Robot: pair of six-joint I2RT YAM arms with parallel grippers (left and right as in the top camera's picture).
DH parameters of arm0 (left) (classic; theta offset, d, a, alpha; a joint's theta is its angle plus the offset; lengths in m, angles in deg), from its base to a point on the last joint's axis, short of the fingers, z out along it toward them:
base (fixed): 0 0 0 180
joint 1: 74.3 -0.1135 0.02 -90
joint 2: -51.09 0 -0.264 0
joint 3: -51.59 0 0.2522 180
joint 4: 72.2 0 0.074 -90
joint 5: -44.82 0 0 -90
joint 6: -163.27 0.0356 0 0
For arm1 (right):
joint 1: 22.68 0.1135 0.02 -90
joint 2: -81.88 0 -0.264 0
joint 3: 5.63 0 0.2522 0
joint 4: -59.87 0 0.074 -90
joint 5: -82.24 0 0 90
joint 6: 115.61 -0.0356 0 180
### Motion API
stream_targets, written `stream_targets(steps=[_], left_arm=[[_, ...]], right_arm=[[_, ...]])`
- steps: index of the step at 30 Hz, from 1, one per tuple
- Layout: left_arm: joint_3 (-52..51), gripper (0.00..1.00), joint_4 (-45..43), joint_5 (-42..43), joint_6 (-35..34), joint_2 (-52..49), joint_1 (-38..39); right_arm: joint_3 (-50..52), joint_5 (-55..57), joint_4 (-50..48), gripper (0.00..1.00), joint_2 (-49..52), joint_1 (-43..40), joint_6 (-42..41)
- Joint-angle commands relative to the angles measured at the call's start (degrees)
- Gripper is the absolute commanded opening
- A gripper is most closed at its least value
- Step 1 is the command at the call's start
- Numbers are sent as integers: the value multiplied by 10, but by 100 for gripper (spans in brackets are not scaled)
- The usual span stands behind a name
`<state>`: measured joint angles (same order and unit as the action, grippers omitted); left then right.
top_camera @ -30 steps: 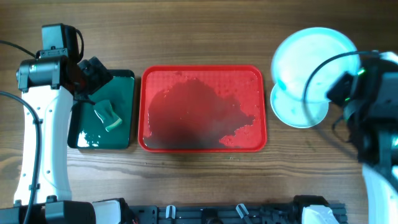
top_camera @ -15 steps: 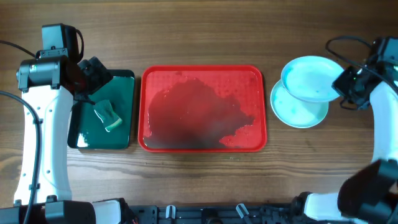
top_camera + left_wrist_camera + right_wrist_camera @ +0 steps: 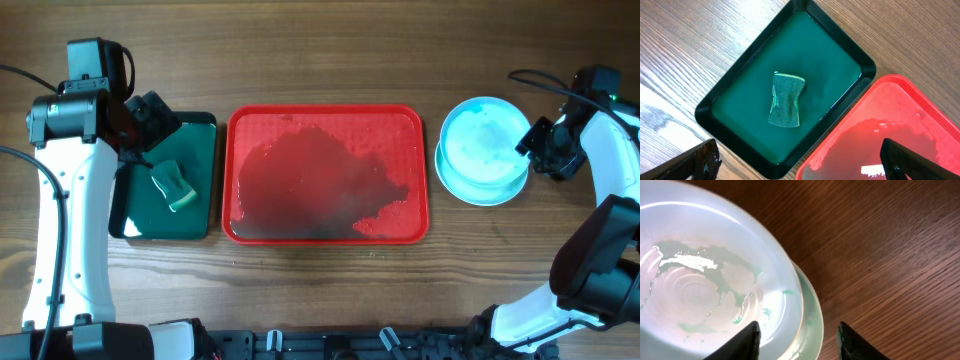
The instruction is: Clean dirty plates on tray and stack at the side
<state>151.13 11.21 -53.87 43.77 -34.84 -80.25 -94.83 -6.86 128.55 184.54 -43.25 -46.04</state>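
The red tray [image 3: 326, 115] lies at the table's middle, wet, with no plate on it; its corner shows in the left wrist view [image 3: 900, 125]. Two plates show stacked to its right: a pale upper plate [image 3: 484, 138] with teal smears [image 3: 695, 290] on a pale aqua plate [image 3: 478, 190], whose rim shows in the right wrist view [image 3: 812, 315]. A third plate is not visible. My right gripper [image 3: 541, 150] [image 3: 800, 341] is open at the stack's right edge, its fingers straddling the rims. My left gripper [image 3: 142, 122] [image 3: 800, 165] is open and empty above the dark green tray.
A dark green tray [image 3: 205, 175] [image 3: 735, 90] sits left of the red tray, holding a green sponge [image 3: 174, 186] [image 3: 786, 100]. Bare wooden table [image 3: 890, 255] lies right of the plates. Cables [image 3: 545, 82] hang by the right arm.
My right gripper has lowered the upper plate from a tilted hold onto the aqua plate and has let go of it. The left arm has not moved.
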Motion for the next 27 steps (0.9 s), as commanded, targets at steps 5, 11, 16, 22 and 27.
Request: stream_targets(steps=[5,11,16,22,27], left_arm=[[3,100,0,3,-10,-2,-3],[3,100,0,3,-10,-2,-3],[3,100,0,3,-10,-2,-3],[3,100,0,3,-10,-2,-3],[3,100,0,3,-10,-2,-3]], right_arm=[[-3,-177,58,52,-109,2,101],[-3,-294,108,64,-340,2,211],[-3,-230,90,70,-511,2,214],[-3,-266,97,88,-622,1,202],[-3,-228,92,100,-636,1,167]])
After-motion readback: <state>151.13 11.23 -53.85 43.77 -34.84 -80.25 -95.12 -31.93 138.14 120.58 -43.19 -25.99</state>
